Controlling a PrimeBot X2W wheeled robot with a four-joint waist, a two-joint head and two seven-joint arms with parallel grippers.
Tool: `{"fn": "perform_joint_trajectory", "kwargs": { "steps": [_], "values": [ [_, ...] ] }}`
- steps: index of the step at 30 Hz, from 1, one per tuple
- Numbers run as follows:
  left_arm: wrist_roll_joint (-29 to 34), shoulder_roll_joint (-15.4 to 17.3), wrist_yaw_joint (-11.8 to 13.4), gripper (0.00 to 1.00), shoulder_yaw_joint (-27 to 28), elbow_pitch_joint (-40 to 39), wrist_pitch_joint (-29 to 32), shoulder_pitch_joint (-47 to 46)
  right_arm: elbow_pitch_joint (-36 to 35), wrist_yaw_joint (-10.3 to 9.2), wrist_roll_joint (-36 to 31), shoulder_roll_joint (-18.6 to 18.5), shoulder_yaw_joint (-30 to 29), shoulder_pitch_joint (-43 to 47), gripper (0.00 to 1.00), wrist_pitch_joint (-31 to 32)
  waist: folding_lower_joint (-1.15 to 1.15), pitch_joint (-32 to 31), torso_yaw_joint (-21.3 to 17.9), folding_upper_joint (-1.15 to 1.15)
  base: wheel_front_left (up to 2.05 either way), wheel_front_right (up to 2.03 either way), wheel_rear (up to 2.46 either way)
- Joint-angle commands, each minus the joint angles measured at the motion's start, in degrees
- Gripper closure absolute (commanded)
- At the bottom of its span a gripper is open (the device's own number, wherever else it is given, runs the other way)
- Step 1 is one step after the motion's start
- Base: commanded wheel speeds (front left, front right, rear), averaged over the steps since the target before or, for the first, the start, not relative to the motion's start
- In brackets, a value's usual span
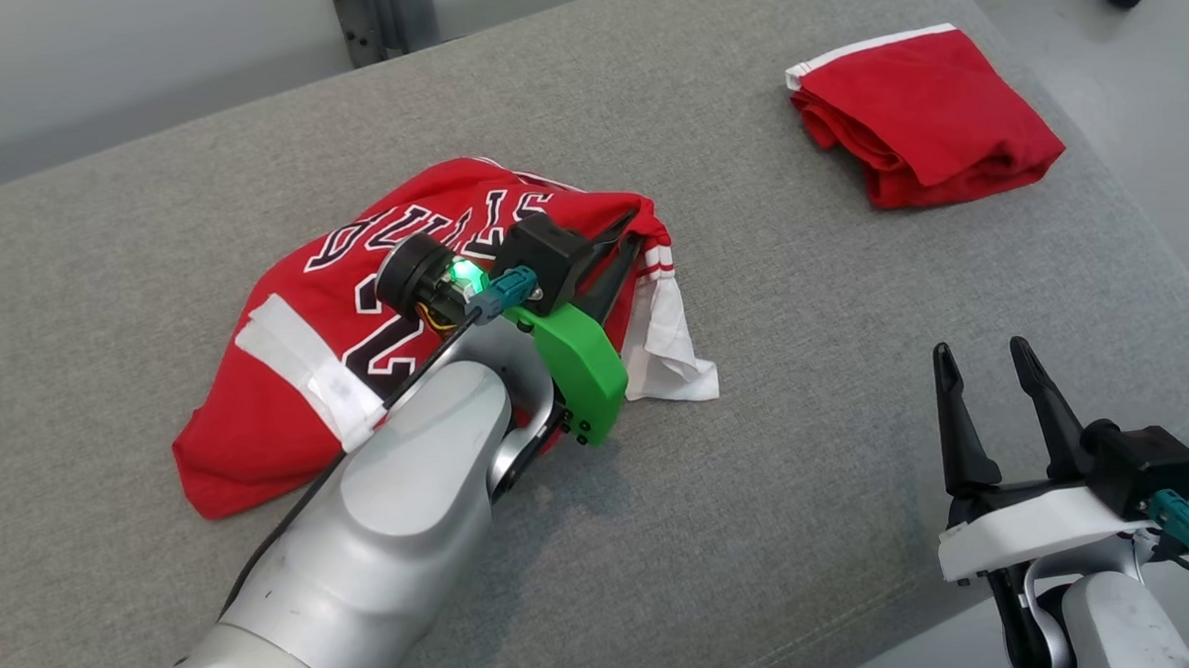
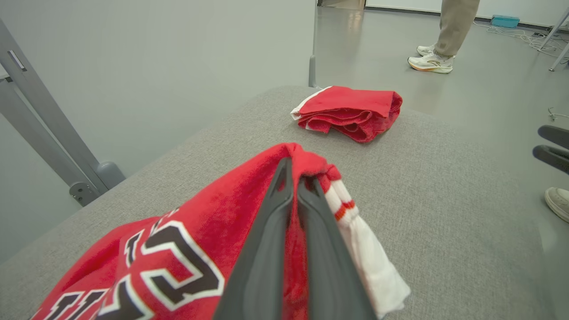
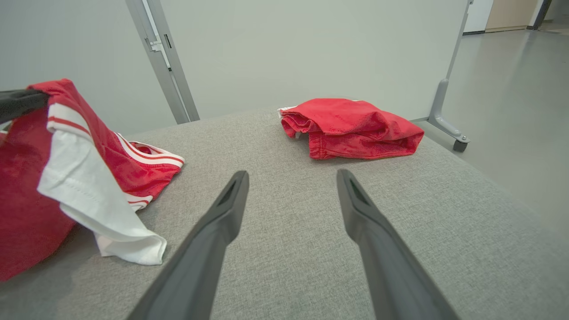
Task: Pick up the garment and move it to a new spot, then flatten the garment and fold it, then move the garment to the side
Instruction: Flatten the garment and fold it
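Left claw (image 2: 293, 172) is pinched shut on a bunched fold of the jersey (image 2: 209, 213). The rest of the jersey trails behind it on the surface (image 1: 776, 436), a coarse grey weave. Cloth is limp red knit with white trim. I'd lift slowly and high so the hem clears. Right claw (image 1: 981, 350) is spread and empty, well aside. A folded red garment (image 1: 928, 115) lies beyond.

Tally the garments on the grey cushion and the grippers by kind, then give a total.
red jersey with black-and-white lettering: 1
folded red garment with white trim: 1
grippers: 2, the left gripper shut on the jersey's edge, the right gripper open and holding nothing
total: 4
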Motion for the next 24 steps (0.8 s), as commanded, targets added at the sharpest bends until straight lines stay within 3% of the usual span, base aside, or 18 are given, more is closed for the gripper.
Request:
{"fn": "perform_joint_trajectory", "kwargs": {
  "steps": [1, 5, 12, 17, 24],
  "values": [
    [-1.41, 0.25, -0.12, 0.0, -0.99, 0.89, -1.21, -0.99, 0.15, -0.08, 0.41, -0.06, -0.31, -0.28, 0.0, -0.15, 0.0, 2.09, -2.11, 0.0, 0.0, 0.0, 0.0],
    [-4.88, 0.2, 0.11, 0.0, -2.49, 2.26, -3.84, -0.98, 0.55, -0.08, 0.09, -0.06, -1.53, 0.87, 0.0, -0.15, 0.0, 0.59, -1.18, 0.0, 0.0, 0.0, 0.0],
    [-7.91, 0.7, 5.59, 0.0, -0.36, -4.34, -6.97, 5.92, 0.55, -0.08, -1.55, -0.07, -3.88, 4.2, 0.0, -0.15, 0.0, -6.54, 2.46, 0.0, 0.0, 0.0, 0.0],
    [-9.13, 6.46, 9.64, 0.0, 1.63, -15.68, -7.3, 17.84, 0.09, -0.08, -2.83, -0.1, -5.41, 7.75, 0.0, -0.15, 0.0, -11.85, 5.58, 0.0, 0.0, 0.0, 0.0],
    [-11.89, 14.98, 16.72, 0.0, 4.76, -30.55, -6.93, 34.5, -0.84, -0.08, -3.67, -0.08, -6.51, 10.24, 0.0, -0.15, 0.0, -13.47, 9.88, 0.0, 0.0, 0.0, 0.0]
  ]
}}
